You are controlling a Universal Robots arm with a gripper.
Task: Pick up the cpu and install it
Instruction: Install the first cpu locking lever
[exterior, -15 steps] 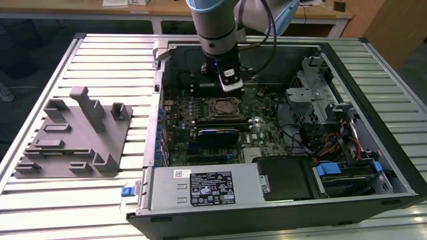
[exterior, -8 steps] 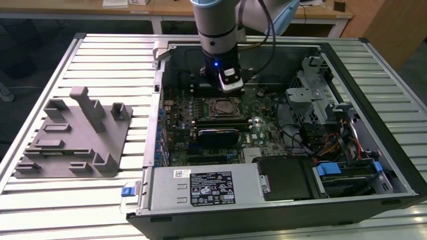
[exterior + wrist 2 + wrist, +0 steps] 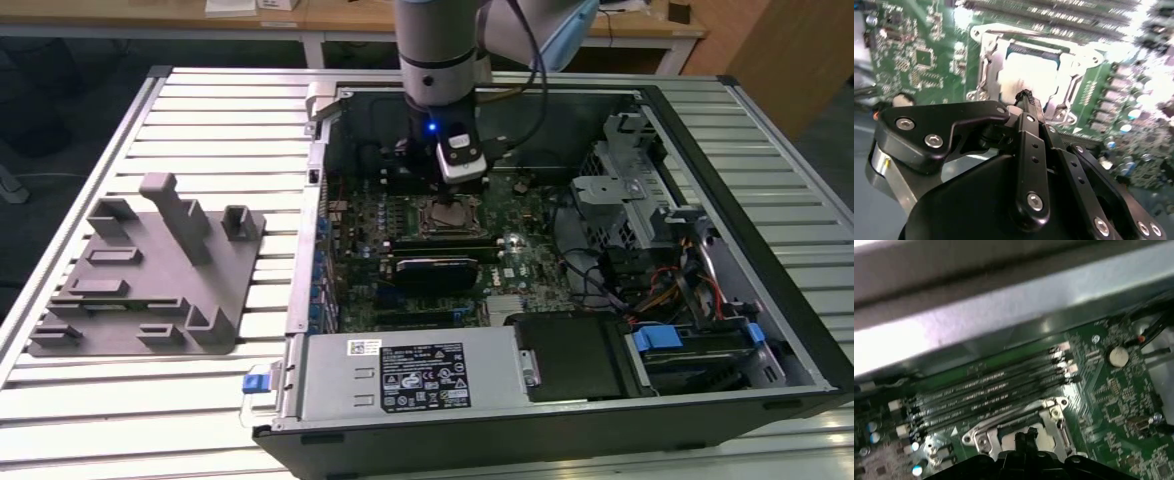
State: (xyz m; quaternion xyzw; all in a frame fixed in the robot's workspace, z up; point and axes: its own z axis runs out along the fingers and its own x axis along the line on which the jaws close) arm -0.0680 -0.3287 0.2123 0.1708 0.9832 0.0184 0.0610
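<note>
End effector (image 3: 1025, 96) held above the socket (image 3: 1029, 75).
The arm is poised vertically over it; fingertips are seen together over the cpu (image 3: 1026, 70), grip unclear.

Pale silver-white top on the cpu (image 3: 1026, 70), glaring bright, ringed by the shiny metal socket frame (image 3: 985, 60) on a deep green motherboard (image 3: 914, 55) speckled with silver solder dots. Black fingers (image 3: 1026, 102) with bright silver screw heads sit over it, and rows of black memory slots (image 3: 984, 392) stripe the green board. Out on the ribbed light-grey bench (image 3: 200, 110) lies a flat grey fixture (image 3: 147, 270), beside the black computer case (image 3: 561, 430) with blue clips.
</note>
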